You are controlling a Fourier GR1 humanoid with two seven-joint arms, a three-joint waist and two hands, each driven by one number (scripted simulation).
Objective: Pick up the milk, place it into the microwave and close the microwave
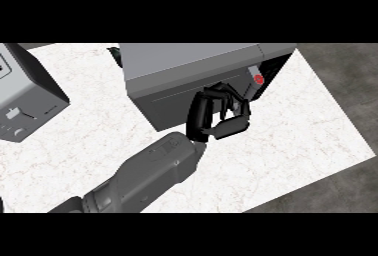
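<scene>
The grey microwave (192,60) stands at the back middle of the white counter (295,135). Its dark door (173,102) is swung most of the way in, leaving a narrow gap at the right. In that gap a white milk carton with a red cap (258,79) shows inside the microwave. My right hand (214,117) is against the door's front near its free edge, fingers relaxed and curved, thumb below, with nothing in it. The grey forearm (144,175) comes in from the lower left. My left hand does not show.
A grey box-shaped appliance (26,95) sits at the counter's left edge. The counter's right and front edges run diagonally, with dark floor (339,70) beyond them. A small dark object (114,52) peeks out behind the microwave's left corner.
</scene>
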